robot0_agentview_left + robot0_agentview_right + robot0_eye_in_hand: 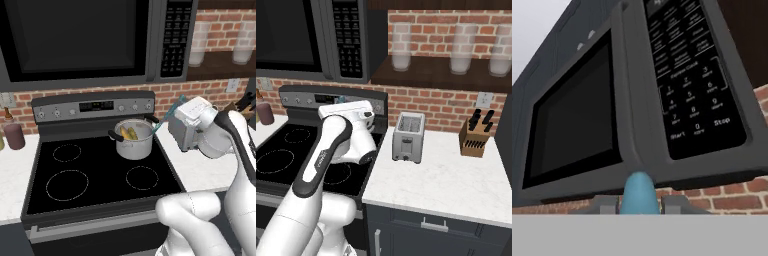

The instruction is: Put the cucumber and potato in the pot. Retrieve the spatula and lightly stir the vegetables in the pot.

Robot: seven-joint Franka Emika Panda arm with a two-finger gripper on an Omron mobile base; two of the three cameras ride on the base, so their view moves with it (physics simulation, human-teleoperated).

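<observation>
Your gripper (640, 204) is clamped on the spatula (640, 194): in the hand view the rounded blue end of it stands up between the two grey fingers (605, 205), pressed on both sides. Beyond those fingers the camera looks up at the microwave (612, 115), its dark door off to one side of the spatula and its keypad to the other, with brick wall just under the microwave's lower edge.

From the left base view, you can see the spatula (167, 116) running down and away from the hand toward the pot (134, 140), its lower end at the pot's near rim beside the black side handle. Whether it touches the rim you cannot tell. The pot sits on the rear right burner of the stove (90, 172), below and ahead of the fingers, and the two yellowish vegetables (128, 133) lie inside it, side by side.

The toaster (409, 136) stands on the counter (441, 180) to the hand's right.
</observation>
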